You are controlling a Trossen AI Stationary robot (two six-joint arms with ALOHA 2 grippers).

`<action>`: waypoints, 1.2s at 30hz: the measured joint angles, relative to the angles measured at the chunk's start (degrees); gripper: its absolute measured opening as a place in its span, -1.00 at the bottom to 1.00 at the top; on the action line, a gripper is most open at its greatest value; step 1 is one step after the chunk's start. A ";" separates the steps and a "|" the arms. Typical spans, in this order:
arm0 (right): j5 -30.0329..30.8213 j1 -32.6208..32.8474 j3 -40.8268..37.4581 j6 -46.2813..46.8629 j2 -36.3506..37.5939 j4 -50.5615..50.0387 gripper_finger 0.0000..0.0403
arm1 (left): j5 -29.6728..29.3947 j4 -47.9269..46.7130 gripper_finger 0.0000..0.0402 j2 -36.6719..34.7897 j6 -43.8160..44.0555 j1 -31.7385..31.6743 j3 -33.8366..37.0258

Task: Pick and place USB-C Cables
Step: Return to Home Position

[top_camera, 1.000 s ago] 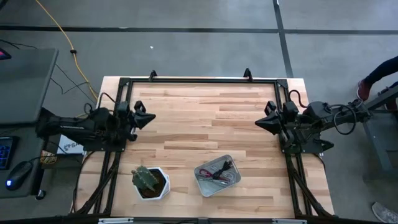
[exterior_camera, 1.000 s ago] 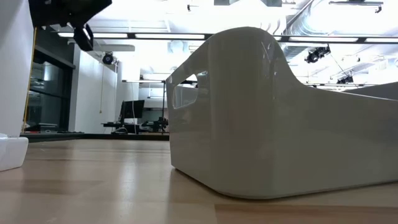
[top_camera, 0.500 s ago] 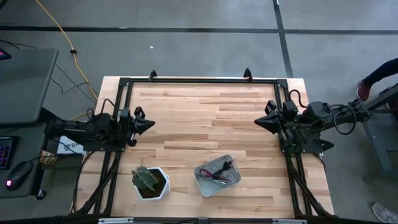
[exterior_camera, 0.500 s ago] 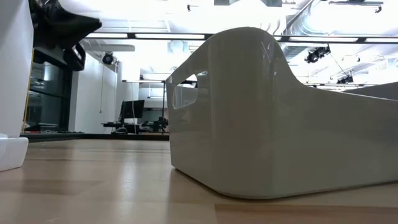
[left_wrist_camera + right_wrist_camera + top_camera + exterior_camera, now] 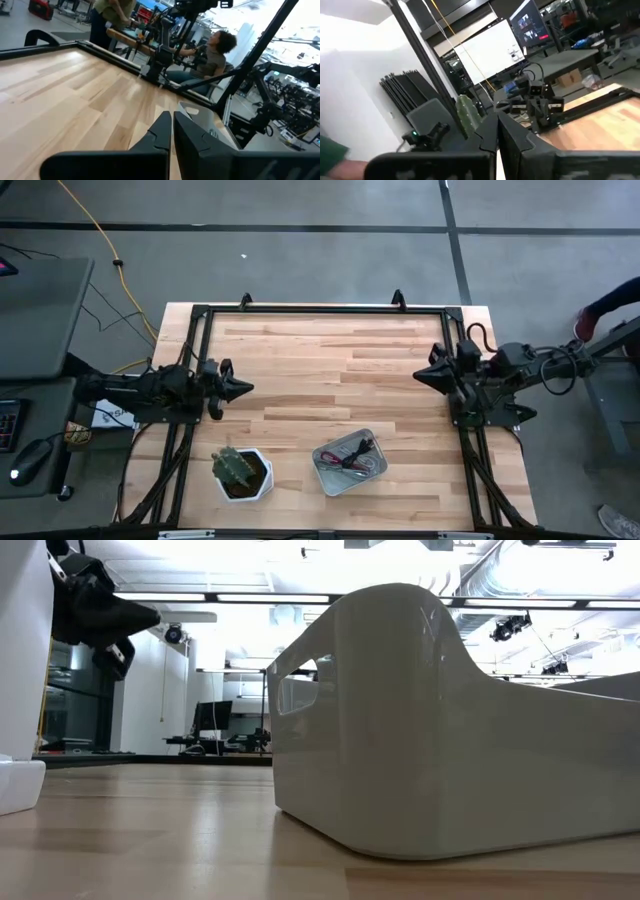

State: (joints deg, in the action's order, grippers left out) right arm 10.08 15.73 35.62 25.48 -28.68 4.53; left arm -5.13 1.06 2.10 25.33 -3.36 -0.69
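Observation:
The USB-C cables [image 5: 352, 459] lie bundled together inside a small light grey bin [image 5: 331, 478] near the table's near edge; maroon and black strands show, and the others cannot be told apart. In the low view the bin's wall [image 5: 450, 730] fills the middle and hides them. My left gripper [image 5: 246, 388] hovers shut over the table's left side, well left of the bin and above the table; it shows in the low view [image 5: 150, 615] and the left wrist view [image 5: 171, 120]. My right gripper [image 5: 418, 377] waits shut at the right side [image 5: 498, 125].
A cactus in a white pot [image 5: 240, 472] stands at the near left, just left of the bin; its pot edge [image 5: 20, 785] shows in the low view. A black frame [image 5: 320, 310] runs around the table. One person stands and another sits beyond the table's right side [image 5: 210, 52].
My left gripper has moved toward the table's near edge and come down lower over the table, staying shut. The bin, the cables and the cactus pot have kept their places.

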 joint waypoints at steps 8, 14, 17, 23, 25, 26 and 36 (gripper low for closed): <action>4.97 -1.98 0.00 -12.52 3.32 -1.39 -1.00 | 0.00 0.11 -1.00 -0.02 0.00 0.00 0.00; -1.02 -8.62 0.00 -11.89 4.66 -2.47 -1.00 | 0.00 0.12 -1.00 -0.02 0.01 0.00 0.00; -5.32 -11.79 0.00 -10.94 4.25 -4.42 -1.00 | 0.00 0.11 -1.00 -0.02 0.02 0.00 0.00; -7.41 -17.53 0.00 -12.42 4.05 -8.61 -1.00 | 0.00 0.15 -1.00 -0.02 0.02 0.00 0.00; -8.09 -18.38 0.00 -14.20 4.59 -8.92 -1.00 | 0.00 0.15 -1.00 -0.02 0.02 0.00 0.00; -8.84 -18.51 0.00 -15.52 4.88 -9.08 -1.00 | 0.00 0.16 -1.00 -0.02 0.02 0.00 0.00; -12.60 -18.48 -3.80 -11.46 13.78 -16.41 -1.00 | 0.00 0.16 -1.00 -0.02 0.02 0.00 0.00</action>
State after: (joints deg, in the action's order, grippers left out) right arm -2.52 -2.74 31.82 14.03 -14.90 -11.88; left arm -5.13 1.21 2.09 25.34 -3.36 -0.69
